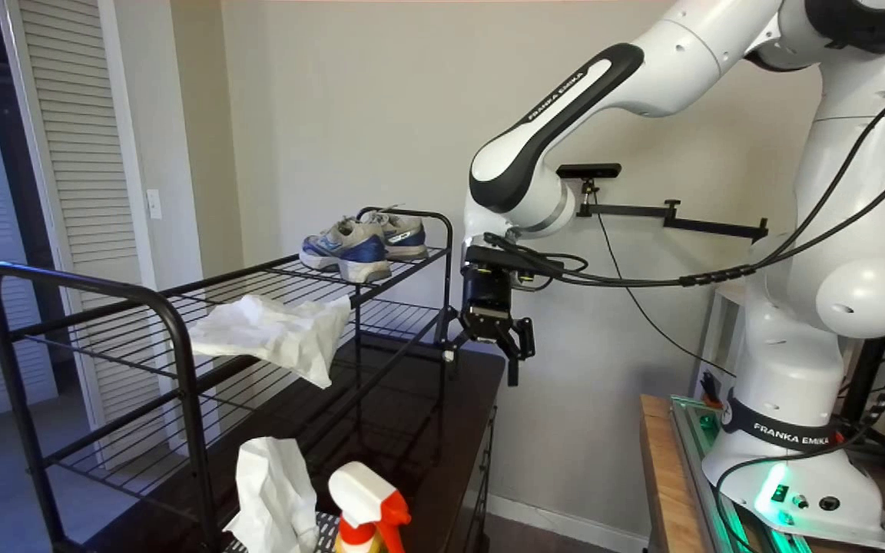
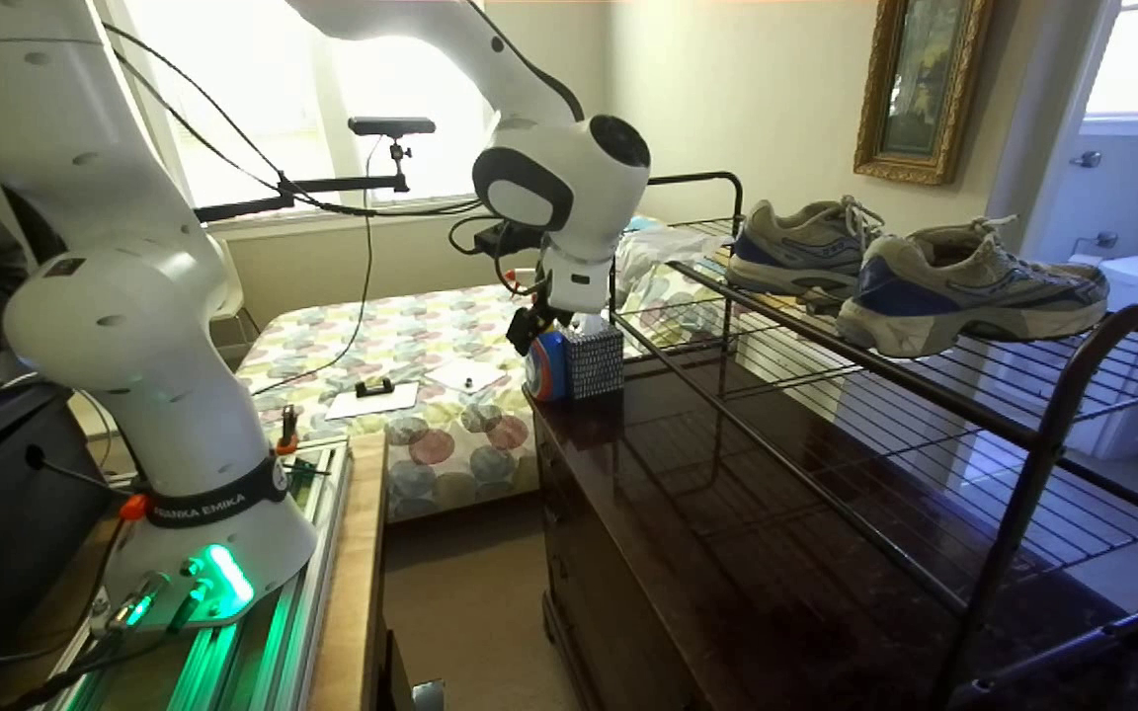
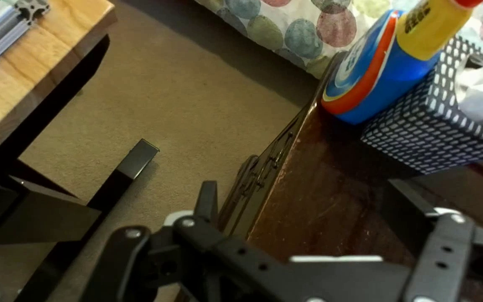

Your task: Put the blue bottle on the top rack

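The blue bottle is a spray bottle with a yellow neck and a red and white head. It stands upright on the dresser's corner in the wrist view [image 3: 413, 71]. An exterior view shows its blue body [image 2: 546, 365], its top covered by my gripper [image 2: 534, 328]; another shows only its head [image 1: 362, 495]. The top rack [image 1: 404, 275] is a black wire shelf above the dresser, also seen in an exterior view [image 2: 934, 392]. My gripper [image 1: 485, 361] is open and empty, above the dresser's front edge. Its spread fingers show in the wrist view [image 3: 304, 197].
A patterned tissue box [image 2: 597, 363] stands beside the bottle on the dresser [image 2: 727, 533]. Two shoes [image 1: 350, 250] and a white crumpled bag [image 1: 266, 330] lie on the top rack. A lower wire shelf is under it. A bed [image 2: 431, 405] is behind the bottle.
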You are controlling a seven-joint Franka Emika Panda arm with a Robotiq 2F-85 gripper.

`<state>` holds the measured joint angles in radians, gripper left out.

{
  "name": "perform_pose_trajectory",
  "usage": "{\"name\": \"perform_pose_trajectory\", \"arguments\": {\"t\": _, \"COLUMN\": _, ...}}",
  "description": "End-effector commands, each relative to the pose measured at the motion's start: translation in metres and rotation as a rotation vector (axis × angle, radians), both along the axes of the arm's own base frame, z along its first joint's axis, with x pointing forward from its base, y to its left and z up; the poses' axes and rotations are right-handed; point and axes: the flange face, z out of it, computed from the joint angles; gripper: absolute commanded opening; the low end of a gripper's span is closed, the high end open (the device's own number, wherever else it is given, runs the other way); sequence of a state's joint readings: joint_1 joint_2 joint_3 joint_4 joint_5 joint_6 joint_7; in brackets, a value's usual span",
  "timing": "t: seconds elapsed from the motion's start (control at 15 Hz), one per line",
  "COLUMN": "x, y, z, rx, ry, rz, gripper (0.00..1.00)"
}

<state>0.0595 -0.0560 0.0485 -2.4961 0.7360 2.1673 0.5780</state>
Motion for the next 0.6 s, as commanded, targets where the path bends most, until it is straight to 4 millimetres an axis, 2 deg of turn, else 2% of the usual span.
{"name": "perform_pose_trajectory", "arguments": {"t": 0.0, "x": 0.016, "y": 0.016, "z": -0.025, "rx": -0.008, "ry": 0.091, "rz": -0.165, "gripper": 1.00}}
{"name": "perform_pose_trajectory", "arguments": {"t": 0.2, "x": 0.015, "y": 0.027, "z": -0.046, "rx": -0.001, "ry": 0.213, "rz": -0.226, "gripper": 1.00}}
{"name": "perform_pose_trajectory", "arguments": {"t": 0.53, "x": 0.018, "y": 0.048, "z": -0.077, "rx": 0.223, "ry": 0.369, "rz": -0.206, "gripper": 1.00}}
